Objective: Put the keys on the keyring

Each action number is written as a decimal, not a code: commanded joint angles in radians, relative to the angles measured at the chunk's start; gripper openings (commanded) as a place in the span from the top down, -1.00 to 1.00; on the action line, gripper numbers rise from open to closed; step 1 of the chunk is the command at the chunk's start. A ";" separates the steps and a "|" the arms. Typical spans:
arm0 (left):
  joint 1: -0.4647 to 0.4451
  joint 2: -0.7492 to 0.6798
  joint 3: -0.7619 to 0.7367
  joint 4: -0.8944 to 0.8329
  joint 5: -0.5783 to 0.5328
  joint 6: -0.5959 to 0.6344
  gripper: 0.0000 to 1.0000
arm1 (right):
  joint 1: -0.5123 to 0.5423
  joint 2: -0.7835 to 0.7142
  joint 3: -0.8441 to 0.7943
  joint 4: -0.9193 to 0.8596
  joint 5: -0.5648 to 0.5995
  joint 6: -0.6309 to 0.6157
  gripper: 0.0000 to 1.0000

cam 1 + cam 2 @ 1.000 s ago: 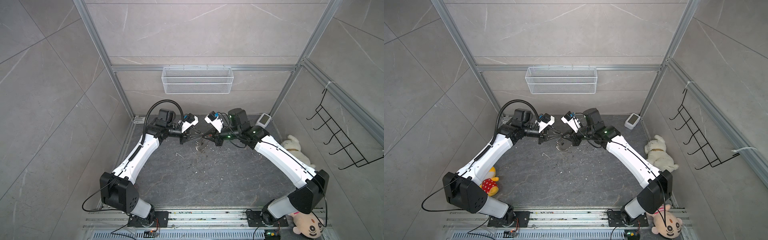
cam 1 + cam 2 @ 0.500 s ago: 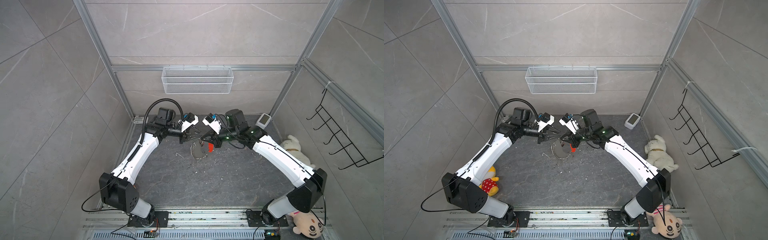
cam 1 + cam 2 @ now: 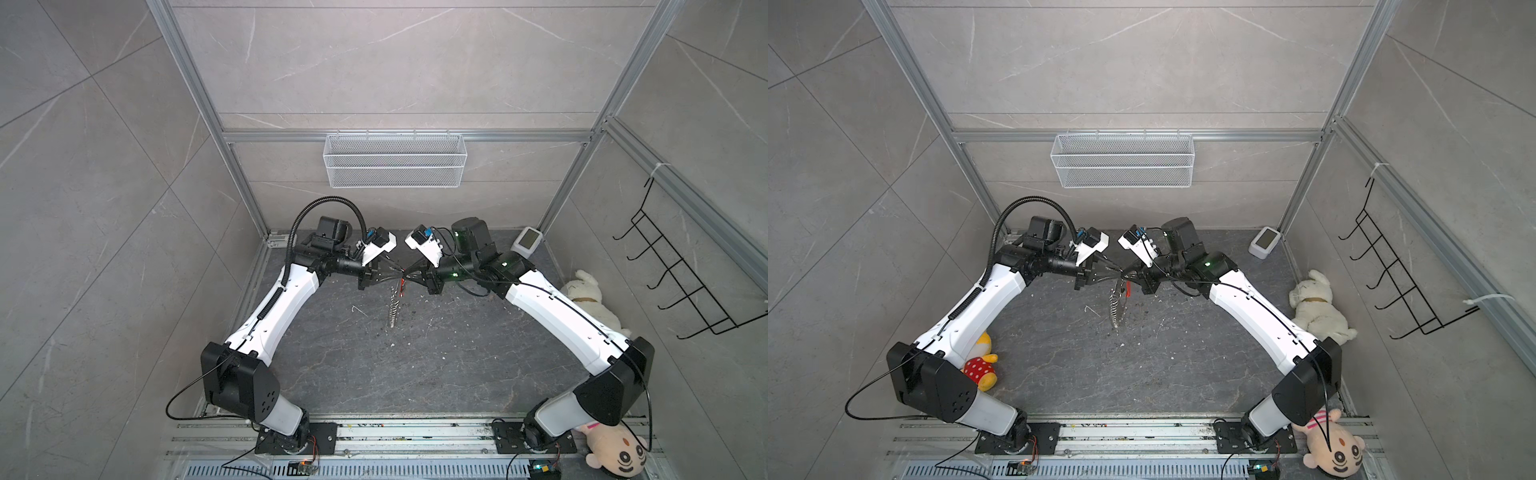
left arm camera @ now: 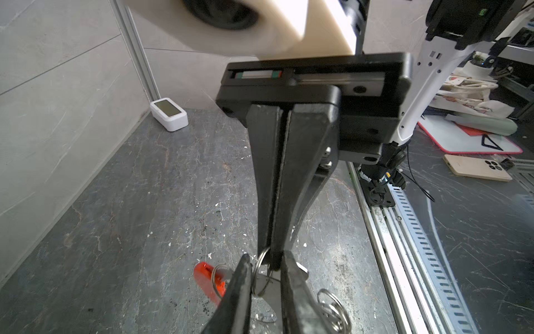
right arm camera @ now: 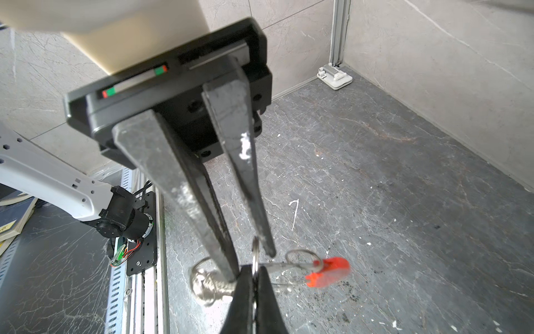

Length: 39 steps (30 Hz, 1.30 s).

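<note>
My two grippers meet tip to tip above the middle of the floor in both top views. The keyring hangs from them as a narrow strand of silver rings with a red plastic piece near the top. My right gripper is shut on a thin silver ring of the keyring. My left gripper stands narrowly open, its fingers on either side of that ring and of the right gripper's tip. A flat pale piece shows in the gap. I cannot tell whether it is one of the keys.
A small white bent wire lies on the floor left of the hanging strand. A white device sits in the back right corner. Plush toys lie by the right wall and by the left arm. A wire basket hangs on the back wall.
The keyring hung as a wide loop and now hangs edge-on as a narrow strand. The right gripper went left, then stayed there, and the tips now meet.
</note>
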 commanded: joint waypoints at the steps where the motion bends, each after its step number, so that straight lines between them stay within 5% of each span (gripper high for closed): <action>1: 0.007 0.011 0.042 -0.018 0.044 0.003 0.70 | 0.007 -0.017 0.039 0.025 -0.039 0.006 1.00; 4: 0.007 0.017 0.051 -0.030 0.053 0.002 0.88 | 0.008 -0.019 0.039 0.030 -0.038 0.008 1.00; 14: 0.005 0.033 0.051 -0.043 0.076 -0.011 0.83 | 0.007 -0.030 0.039 0.061 -0.023 0.023 1.00; 15: 0.004 0.035 0.049 -0.046 0.079 -0.011 0.97 | 0.007 -0.029 0.042 0.061 -0.022 0.023 1.00; 19: 0.003 0.027 0.042 -0.054 0.104 0.019 1.00 | 0.007 -0.027 0.047 0.069 -0.010 0.041 1.00; 23: 0.014 -0.064 -0.113 0.277 0.086 -0.179 1.00 | 0.003 -0.034 0.030 0.079 0.002 0.071 0.87; 27: 0.044 -0.129 -0.249 0.656 0.106 -0.420 1.00 | -0.042 -0.087 -0.044 0.150 -0.029 0.138 0.41; 39: 0.045 -0.156 -0.382 1.147 0.098 -0.762 1.00 | -0.132 -0.058 -0.129 0.341 -0.249 0.314 0.26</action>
